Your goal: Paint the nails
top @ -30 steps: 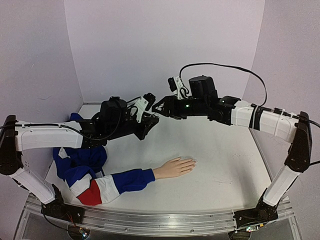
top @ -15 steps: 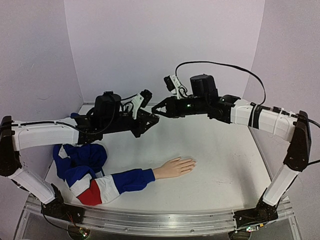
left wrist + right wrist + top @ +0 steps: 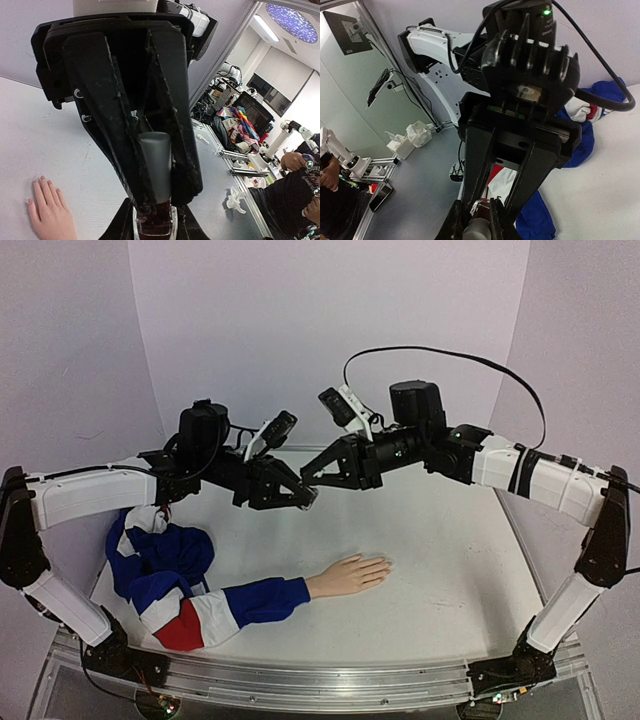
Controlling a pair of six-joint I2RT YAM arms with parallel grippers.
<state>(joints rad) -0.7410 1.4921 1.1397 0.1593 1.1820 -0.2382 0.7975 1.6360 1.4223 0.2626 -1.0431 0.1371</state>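
The small dark-red polish bottle (image 3: 155,227) hangs in the air between both grippers, above the table (image 3: 440,540). My left gripper (image 3: 304,497) is shut on its glass body (image 3: 488,206). My right gripper (image 3: 309,479) faces it and is shut on the pale grey cap (image 3: 156,165), which also shows in the right wrist view (image 3: 479,231). The cap sits on the bottle. The peach mannequin hand (image 3: 350,573) lies flat below, fingers pointing right, with its tiny pale nails (image 3: 384,563). The hand also shows in the left wrist view (image 3: 47,212).
The blue, white and red sleeve (image 3: 235,605) runs left from the hand into a bunched fabric pile (image 3: 160,560) at the table's left. Lilac walls (image 3: 300,330) close the back and sides. A metal rail (image 3: 300,685) runs along the near edge.
Both arms have raised their wrists and tilted their grippers downward. The point where they meet on the bottle has dropped slightly. The hand and sleeve have not moved.
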